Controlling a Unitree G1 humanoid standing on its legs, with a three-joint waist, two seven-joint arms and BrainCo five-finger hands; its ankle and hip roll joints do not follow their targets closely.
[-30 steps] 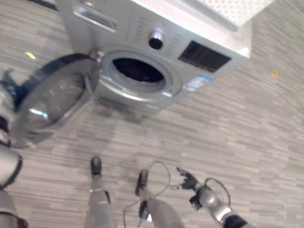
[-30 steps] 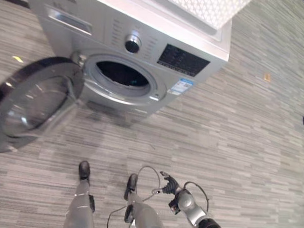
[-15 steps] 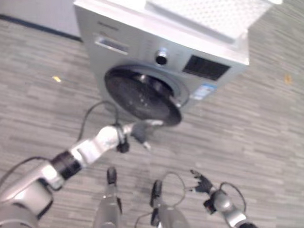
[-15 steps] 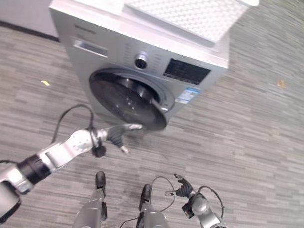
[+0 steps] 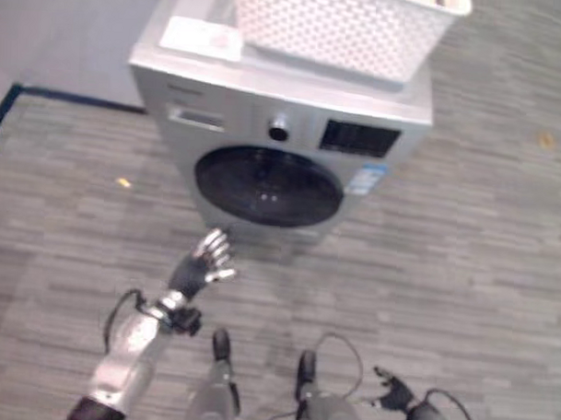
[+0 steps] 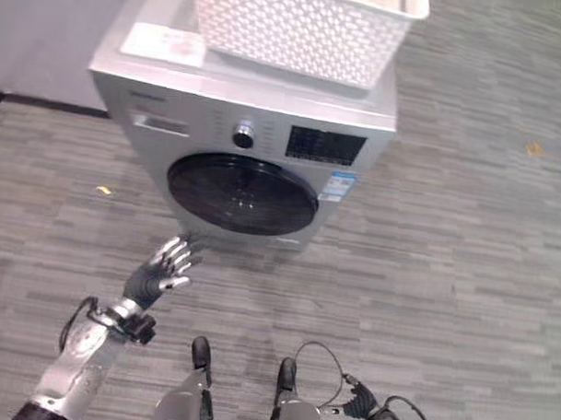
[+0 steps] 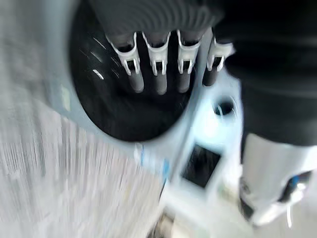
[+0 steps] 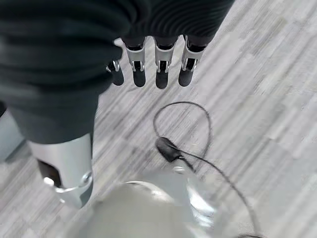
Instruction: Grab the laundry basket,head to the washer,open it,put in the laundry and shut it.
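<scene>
The washer point(image 6: 264, 145) was seen with its round dark door point(image 6: 241, 195) shut flush. The white laundry basket point(image 6: 296, 26) was set on top of the washer. The left hand point(image 6: 159, 268) was held open, fingers straight, just before the door. The right hand point(image 5: 391, 391) was hung low over the floor point(image 6: 463, 253), fingers relaxed, nothing gripped.
</scene>
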